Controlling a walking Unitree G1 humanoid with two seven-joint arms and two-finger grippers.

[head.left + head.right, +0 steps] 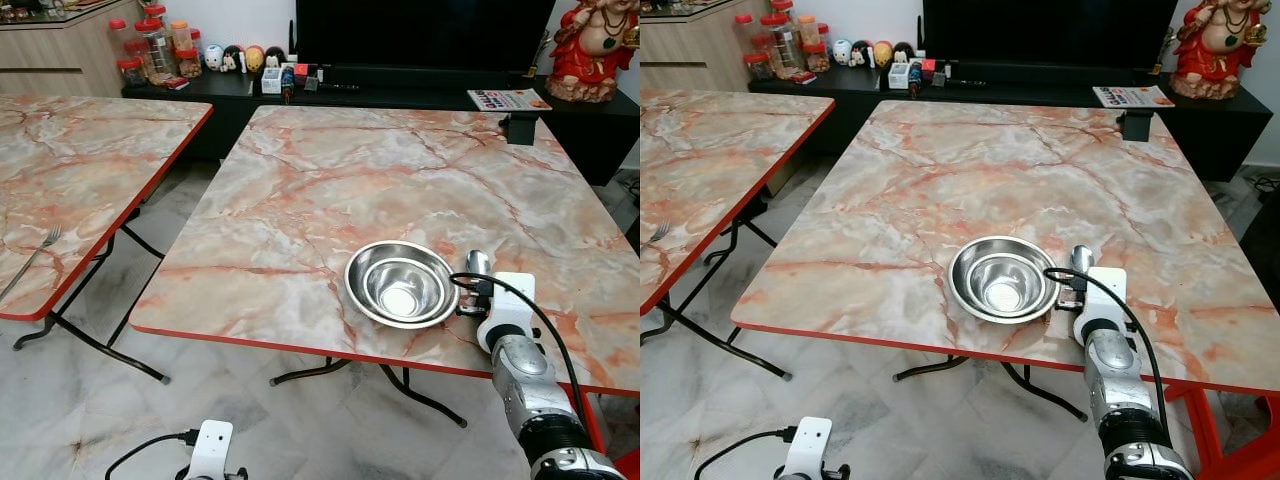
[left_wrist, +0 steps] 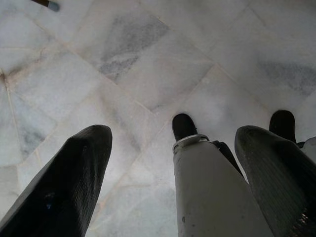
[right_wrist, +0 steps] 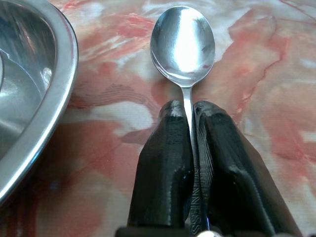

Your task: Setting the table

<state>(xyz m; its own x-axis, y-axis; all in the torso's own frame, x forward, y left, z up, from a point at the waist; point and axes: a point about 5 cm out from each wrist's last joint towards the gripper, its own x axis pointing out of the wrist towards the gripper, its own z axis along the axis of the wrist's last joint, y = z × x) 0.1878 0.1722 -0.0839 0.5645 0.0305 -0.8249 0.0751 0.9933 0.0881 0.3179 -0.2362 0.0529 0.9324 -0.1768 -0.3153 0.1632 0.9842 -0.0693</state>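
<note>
Right claw (image 3: 191,131) clamped on spoon (image 3: 183,42) handle, arm reaching low over table (image 1: 330,170), beside bowls (image 1: 402,283)

Floor: we see pale grey-veined marble tiles (image 1: 90,410).
Tables: we count two folding tables, a near table (image 1: 330,170) and a side table (image 1: 70,160), with pink marble-pattern tops, red edges and black legs.
Back wall: we see a low black cabinet (image 1: 400,100) under a dark screen (image 1: 420,30).
Corner: we note a wooden cupboard (image 1: 50,50).
</note>
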